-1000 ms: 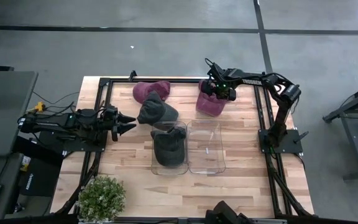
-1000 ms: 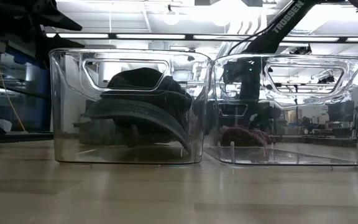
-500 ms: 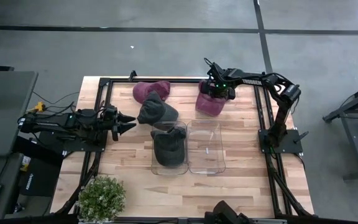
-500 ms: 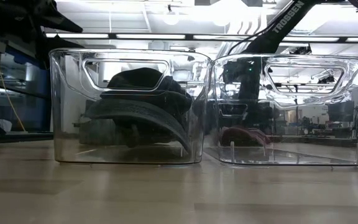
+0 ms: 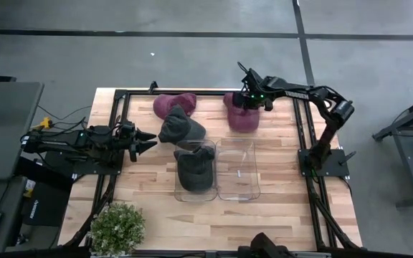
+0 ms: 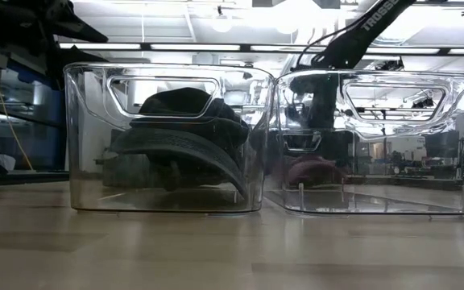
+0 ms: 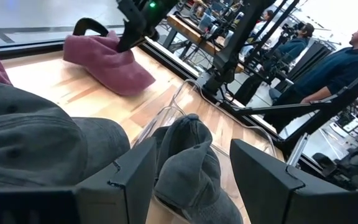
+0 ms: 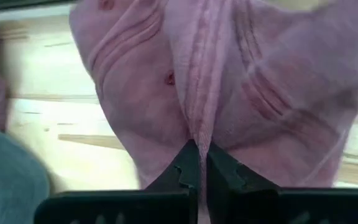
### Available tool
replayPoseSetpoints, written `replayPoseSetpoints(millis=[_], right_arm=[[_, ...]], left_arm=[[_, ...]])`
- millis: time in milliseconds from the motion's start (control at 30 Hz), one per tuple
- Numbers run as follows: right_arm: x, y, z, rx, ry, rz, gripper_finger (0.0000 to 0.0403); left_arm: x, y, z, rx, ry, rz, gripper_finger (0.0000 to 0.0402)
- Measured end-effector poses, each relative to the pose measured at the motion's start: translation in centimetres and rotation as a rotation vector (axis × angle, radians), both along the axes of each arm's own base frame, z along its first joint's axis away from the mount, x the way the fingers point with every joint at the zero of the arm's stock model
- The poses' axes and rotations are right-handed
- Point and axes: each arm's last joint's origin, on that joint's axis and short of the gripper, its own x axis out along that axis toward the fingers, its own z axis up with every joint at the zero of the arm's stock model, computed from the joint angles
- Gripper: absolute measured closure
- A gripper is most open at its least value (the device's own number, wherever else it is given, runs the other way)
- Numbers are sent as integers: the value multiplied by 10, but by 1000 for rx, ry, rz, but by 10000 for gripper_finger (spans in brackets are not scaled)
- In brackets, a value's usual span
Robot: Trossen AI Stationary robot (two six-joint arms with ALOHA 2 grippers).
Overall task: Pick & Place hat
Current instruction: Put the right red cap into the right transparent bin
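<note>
The right gripper (image 5: pixel 244 101) pinches a fold of the maroon cap (image 5: pixel 241 117) at the worktop's (image 5: pixel 278 208) one o'clock. The left gripper (image 5: pixel 149 140), spread, waits at nine o'clock beside a gray cap (image 5: pixel 180 127).

"TROSSEN" — white lettering on the right arm (image 6: pixel 374 18) — nothing else legible.

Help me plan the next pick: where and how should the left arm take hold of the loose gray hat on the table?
Pinch the raised crown fold of the gray hat from above. It lies slumped just ahead of the open left tool, its soft bunched fabric probably offering the best purchase.
</note>
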Motion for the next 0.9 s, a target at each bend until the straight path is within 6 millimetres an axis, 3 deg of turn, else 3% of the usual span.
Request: replayPoseSetpoints(millis=[900], right_arm=[[-36, 32, 89, -205, -139, 17, 403]], left_arm=[[0, 0, 1, -4, -8, 14, 204]])
